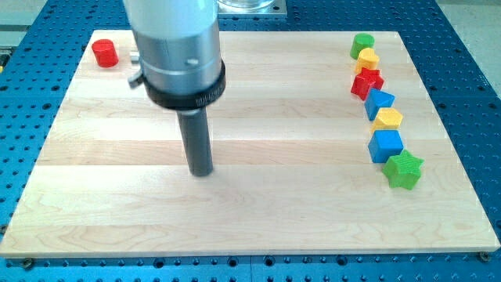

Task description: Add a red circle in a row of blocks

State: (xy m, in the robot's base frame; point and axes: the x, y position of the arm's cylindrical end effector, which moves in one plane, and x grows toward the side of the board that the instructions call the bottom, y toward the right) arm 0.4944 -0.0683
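A red circle block sits alone near the board's top left corner. At the view's right, a row of blocks runs from top to bottom: a green circle, a yellow block, a red star, a blue block, a yellow hexagon, a blue cube and a green star. My tip rests on the board left of centre, far below and right of the red circle and well left of the row.
The wooden board lies on a blue perforated table. The arm's grey cylindrical body hides part of the board's top left area. A metal base shows at the view's top.
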